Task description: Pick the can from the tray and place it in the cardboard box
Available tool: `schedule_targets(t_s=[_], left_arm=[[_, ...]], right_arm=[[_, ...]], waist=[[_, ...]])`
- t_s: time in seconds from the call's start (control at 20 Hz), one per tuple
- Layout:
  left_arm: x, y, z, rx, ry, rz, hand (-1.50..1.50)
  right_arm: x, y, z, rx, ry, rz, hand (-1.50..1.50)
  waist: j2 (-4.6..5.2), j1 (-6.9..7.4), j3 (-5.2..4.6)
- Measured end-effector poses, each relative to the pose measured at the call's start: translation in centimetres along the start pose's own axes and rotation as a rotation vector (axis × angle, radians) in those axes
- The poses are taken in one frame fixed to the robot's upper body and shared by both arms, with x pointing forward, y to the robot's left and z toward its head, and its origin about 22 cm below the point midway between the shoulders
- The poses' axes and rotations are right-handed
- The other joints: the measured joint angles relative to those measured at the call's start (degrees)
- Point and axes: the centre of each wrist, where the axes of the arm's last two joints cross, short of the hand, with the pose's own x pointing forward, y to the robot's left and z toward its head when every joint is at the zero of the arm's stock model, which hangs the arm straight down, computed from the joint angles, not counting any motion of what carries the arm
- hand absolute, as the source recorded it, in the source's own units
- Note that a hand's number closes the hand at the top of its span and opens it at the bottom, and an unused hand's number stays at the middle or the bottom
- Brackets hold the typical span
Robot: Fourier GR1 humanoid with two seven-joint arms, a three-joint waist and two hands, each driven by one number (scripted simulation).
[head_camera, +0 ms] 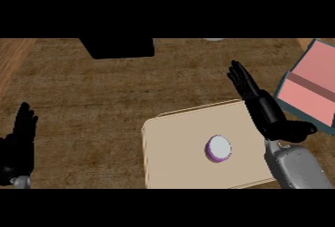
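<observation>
Purple-rimmed can point(218, 148) stands on the tray point(171, 164); no label readable.

Right hand point(262, 103) raised with straight fingers, left hand point(20, 142) open at lower-left edge

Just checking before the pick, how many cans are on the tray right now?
1. The can stands near the middle of the tan tray, left of the right robot hand. None appear hidden.
</observation>
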Motion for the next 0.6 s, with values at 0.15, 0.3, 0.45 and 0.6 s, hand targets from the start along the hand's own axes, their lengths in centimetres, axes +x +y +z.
schedule_targets(t_s=[0.15,0.3,0.45,0.6], left_arm=[[1.9,-1.1,-0.7,-0.106,-0.096,-0.028,0.00],[4.8,-2.4,-1.3,-0.270,-0.253,-0.076,0.00],[6.3,-3.9,-1.0,-0.426,-0.344,-0.093,0.00],[7.4,-5.0,-1.2,-0.542,-0.395,-0.100,0.00]], right_arm=[[2.3,-1.8,-1.0,0.053,-0.077,0.003,-1.50],[6.2,-3.2,-2.8,0.173,-0.205,0.018,-1.50],[8.8,-6.5,-3.1,0.282,-0.224,0.217,-1.50],[9.3,-9.4,-3.0,0.353,-0.261,0.289,-1.50]], waist=[[0.40,0.60,-0.60],[0.39,0.23,-0.88],[0.67,0.20,-1.09],[1.05,1.19,-1.09]])
